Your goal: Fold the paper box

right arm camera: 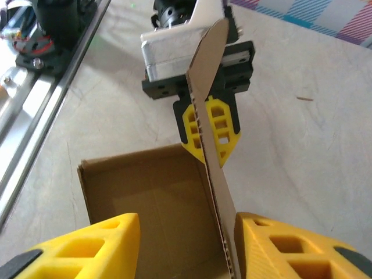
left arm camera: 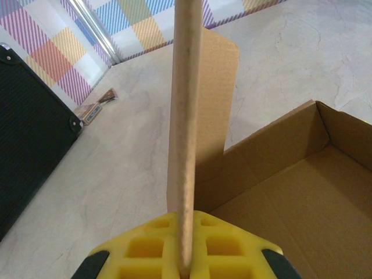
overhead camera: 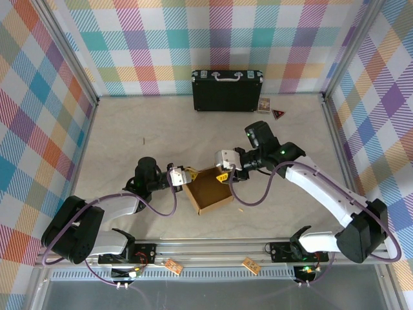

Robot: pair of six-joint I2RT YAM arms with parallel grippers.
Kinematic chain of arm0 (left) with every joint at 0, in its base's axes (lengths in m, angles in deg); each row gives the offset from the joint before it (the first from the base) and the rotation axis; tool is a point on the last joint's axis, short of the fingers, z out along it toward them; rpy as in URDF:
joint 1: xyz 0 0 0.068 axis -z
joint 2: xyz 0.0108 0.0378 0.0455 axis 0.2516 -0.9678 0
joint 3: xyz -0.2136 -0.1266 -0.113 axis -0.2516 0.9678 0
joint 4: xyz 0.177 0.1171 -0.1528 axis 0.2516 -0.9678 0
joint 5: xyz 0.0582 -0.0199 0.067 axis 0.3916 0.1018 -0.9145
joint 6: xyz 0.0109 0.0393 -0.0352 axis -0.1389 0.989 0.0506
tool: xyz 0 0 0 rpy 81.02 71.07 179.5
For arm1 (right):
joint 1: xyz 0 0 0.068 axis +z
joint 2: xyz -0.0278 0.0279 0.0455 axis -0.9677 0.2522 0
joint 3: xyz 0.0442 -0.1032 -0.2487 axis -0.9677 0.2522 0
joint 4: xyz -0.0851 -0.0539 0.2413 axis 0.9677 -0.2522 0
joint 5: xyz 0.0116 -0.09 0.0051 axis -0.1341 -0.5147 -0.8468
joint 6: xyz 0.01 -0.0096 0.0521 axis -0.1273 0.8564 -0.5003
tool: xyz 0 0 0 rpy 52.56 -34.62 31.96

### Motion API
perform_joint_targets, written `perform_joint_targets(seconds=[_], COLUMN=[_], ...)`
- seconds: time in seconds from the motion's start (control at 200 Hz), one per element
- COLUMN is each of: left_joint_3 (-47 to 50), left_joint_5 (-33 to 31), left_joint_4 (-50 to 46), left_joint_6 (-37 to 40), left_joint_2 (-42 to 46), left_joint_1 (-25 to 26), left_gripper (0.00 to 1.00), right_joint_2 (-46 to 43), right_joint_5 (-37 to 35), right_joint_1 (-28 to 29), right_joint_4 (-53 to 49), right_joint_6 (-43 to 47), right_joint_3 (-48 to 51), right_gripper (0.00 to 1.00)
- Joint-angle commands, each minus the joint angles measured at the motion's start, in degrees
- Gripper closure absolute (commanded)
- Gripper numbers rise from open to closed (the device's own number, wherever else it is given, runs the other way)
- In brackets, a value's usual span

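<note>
The paper box (overhead camera: 208, 191) is a shallow brown cardboard tray near the table's front, with one tall flap (left arm camera: 186, 116) standing upright along its far side. My left gripper (overhead camera: 187, 175) is shut on one end of this flap; in the left wrist view the cardboard edge runs straight up out of the closed yellow fingers (left arm camera: 226, 253). My right gripper (overhead camera: 223, 175) is at the flap's other end. It stands open (right arm camera: 186, 226) astride the flap (right arm camera: 216, 174), which lies against the right finger (right arm camera: 290, 247); the left finger (right arm camera: 87, 247) hangs over the box floor. The left gripper (right arm camera: 212, 125) shows beyond.
A black hard case (overhead camera: 227, 90) with a silver handle stands at the back wall, with two small cards (overhead camera: 264, 104) (overhead camera: 278, 114) to its right. The metal rail (overhead camera: 213, 248) with both arm bases runs along the near edge. Checked walls close in the sides.
</note>
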Motion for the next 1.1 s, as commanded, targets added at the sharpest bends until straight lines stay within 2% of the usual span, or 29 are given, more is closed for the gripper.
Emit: perform_joint_targets(seconds=[0.0, 0.31, 0.405, 0.445, 0.505, 0.53, 0.56, 0.61, 0.625, 0.845, 1.015, 1.095], left_joint_3=[0.04, -0.5, -0.41, -0.41, -0.32, -0.4, -0.64, -1.1, -1.06, 0.12, 1.57, 2.05], left_joint_5=[0.67, 0.24, -1.52, -2.15, -2.41, -2.33, -2.28, -2.7, -3.01, -7.69, -18.59, -25.46], left_joint_4=[-6.18, -7.36, -6.03, -6.21, -6.87, -7.68, -9.11, -12.2, -12.71, -16.01, -16.78, -20.5], left_joint_6=[0.94, 0.62, -0.97, -1.55, -3.21, -3.7, -3.95, -4.69, -5.21, -16.59, -29.18, -34.15], left_joint_2=[-1.37, -1.55, -1.76, -1.18, 0.35, 1.23, 2.4, 4.59, 5.32, 17.14, 25.91, 31.21], left_joint_1=[0.38, 0.43, 0.43, 0.43, 0.43, 0.38, 0.42, 0.35, 0.42, 0.62, 1.48, 1.57], left_gripper=[1.0, 1.0, 0.93, 0.86, 0.67, 0.56, 0.38, 0.03, 0.0, 0.0, 0.0, 0.0], right_joint_2=[0.61, 3.27, 4.38, 5.04, 6.07, 6.47, 6.93, 7.57, 7.81, 10.19, 11.41, 11.63], right_joint_5=[-1.55, -6.07, -6.84, -6.98, -7.61, -8.14, -8.77, -9.59, -9.7, -9.51, -9.16, -8.87], right_joint_1=[0.68, 2.01, 2.01, 2.01, 2.01, 2.01, 2.01, 2.01, 1.98, 2.01, 2.01, 2.01], right_joint_4=[-0.95, -0.39, -2.89, -4.87, -7.3, -8.06, -9.01, -9.72, -9.85, -11.86, -12.45, -12.38], right_joint_6=[3.7, 5.81, 5.89, 6.59, 6.7, 6.72, 7.13, 7.26, 7.3, 7.48, 7.63, 7.69], right_joint_3=[-1.32, -2.84, -5.22, -6.81, -8.93, -9.55, -10.25, -11.0, -11.18, -12.59, -12.77, -12.74], right_gripper=[0.61, 1.0, 1.0, 1.0, 1.0, 1.0, 1.0, 1.0, 1.0, 1.0, 1.0, 1.0])
